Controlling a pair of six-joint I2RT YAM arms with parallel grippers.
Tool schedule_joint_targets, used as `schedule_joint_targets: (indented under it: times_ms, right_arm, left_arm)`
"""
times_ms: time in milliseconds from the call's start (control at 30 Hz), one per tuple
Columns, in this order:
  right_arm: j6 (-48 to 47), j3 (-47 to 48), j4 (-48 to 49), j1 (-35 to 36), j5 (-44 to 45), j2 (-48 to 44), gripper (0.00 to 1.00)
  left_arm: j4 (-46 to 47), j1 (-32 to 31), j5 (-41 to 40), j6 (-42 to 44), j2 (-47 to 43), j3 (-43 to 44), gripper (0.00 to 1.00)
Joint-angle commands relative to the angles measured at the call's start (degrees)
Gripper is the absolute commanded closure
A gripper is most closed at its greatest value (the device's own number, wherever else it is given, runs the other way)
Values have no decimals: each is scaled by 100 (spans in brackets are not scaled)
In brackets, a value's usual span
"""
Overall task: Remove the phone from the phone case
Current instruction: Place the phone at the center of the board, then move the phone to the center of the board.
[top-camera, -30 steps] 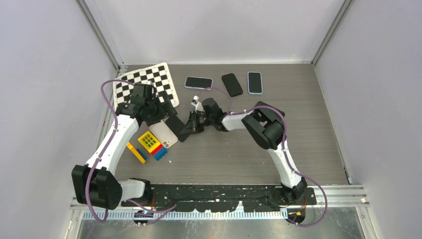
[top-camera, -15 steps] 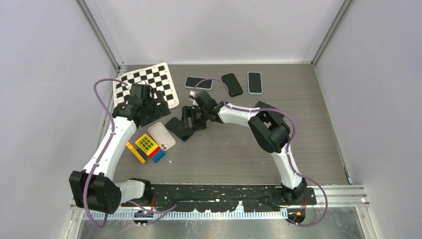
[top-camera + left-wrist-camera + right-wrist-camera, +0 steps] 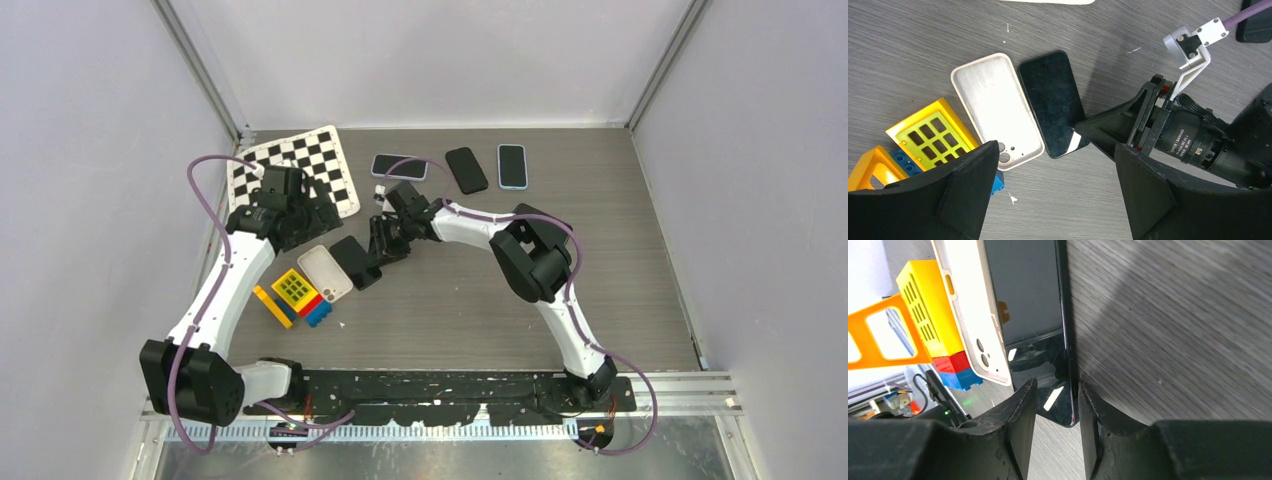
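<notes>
The black phone [image 3: 355, 262] lies screen up on the table, out of and right beside the empty white case [image 3: 325, 273]. Both show in the left wrist view, phone [image 3: 1052, 110] and case [image 3: 995, 110]. My right gripper [image 3: 376, 250] is low at the phone's near right corner. In the right wrist view [image 3: 1055, 385] its jaws stand a little apart around that corner [image 3: 1060, 410], with a gap to the screen. My left gripper [image 3: 305, 225] hovers above the case, wide open and empty [image 3: 1054, 150].
Yellow, red and blue toy bricks [image 3: 297, 290] and an orange piece [image 3: 272, 305] sit just left of the case. A checkerboard mat [image 3: 295, 170] lies at the back left. Three more phones [image 3: 466, 169] lie in a row at the back.
My right gripper opened a little and let go of the phone beside the case. My left gripper barely moved.
</notes>
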Motion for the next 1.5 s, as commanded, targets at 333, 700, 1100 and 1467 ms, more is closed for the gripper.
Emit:
schedule_joint_targets:
  times_ms: [333,700,1100,1467]
  right_arm:
    - [-526,-14,-482,-666,732,-897,14]
    - [-2000,477,-1563,-2196,2867,-1095,1]
    - [-2558,2573,-2442,-2533,2985,694,0]
    - [-2609,2983,-2483,-2534,2796,1387,0]
  left_arm:
    - [249,61,300,58,9,338,11]
    - [786,60,1358,470,-75,281,0]
    - [723,58,1123,556,25,340,0]
    - [693,60,1067,427,60,351,0]
